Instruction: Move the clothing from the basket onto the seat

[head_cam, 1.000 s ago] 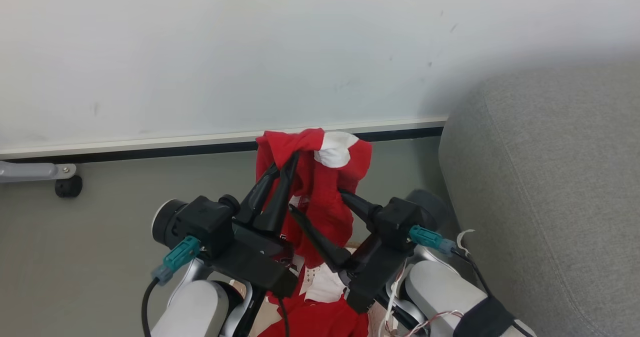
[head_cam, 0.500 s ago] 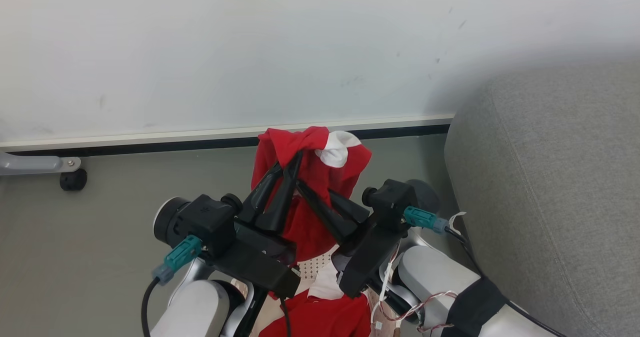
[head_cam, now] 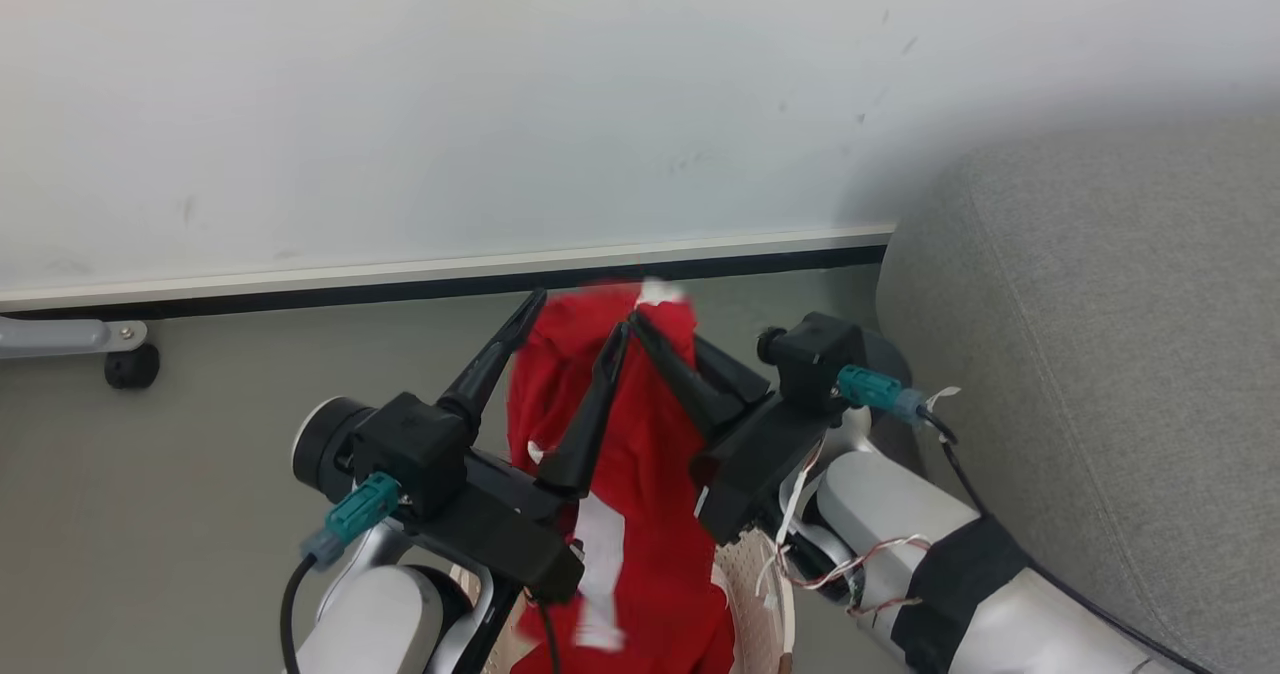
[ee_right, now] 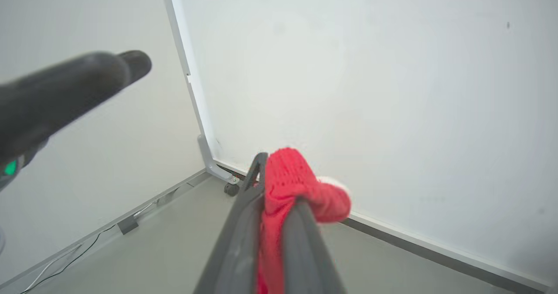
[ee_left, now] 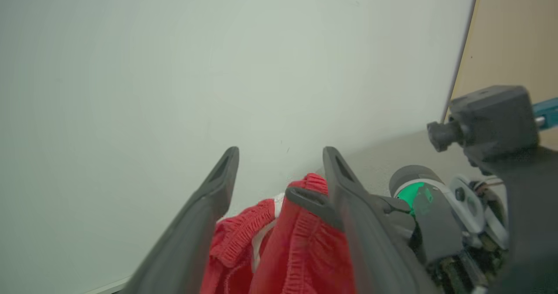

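We're right on the handover point. The right claw [head_cam: 648,322] is pressed together on the top edge of the red garment [head_cam: 645,474]. The cloth hangs from that pinch in a long fold, with a white stripe [head_cam: 600,554] running down it.

In the right wrist view, the right claw [ee_right: 279,182] squeezes a ribbed red bunch between its two fingers, and a puff of it bulges past the tips. One dark finger [ee_right: 78,84] of the left claw reaches in from that view's left edge.

Just to the left of the right claw, the left claw [head_cam: 578,314] stands spread wide. Its two fingers splay across the hanging cloth and grip nothing.

Now we look along the left claw [ee_left: 281,152] from its own wrist. The gap between its fingers is open and the red garment [ee_left: 305,246] sits low in that gap. A finger [ee_left: 305,198] of the right claw lies over the ribbed band, close against the left claw's right-hand finger.

Below both claws, the cream perforated basket [head_cam: 755,579] peeks out from under the garment's lower part. The cloth is blurred down there, so we can't tell whether its end touches the basket.

The grey seat [head_cam: 1100,354] sits off to the right of the right claw, apart from the garment. Beyond the claw tips we see grey floor [head_cam: 200,454] and a white wall [head_cam: 600,104].
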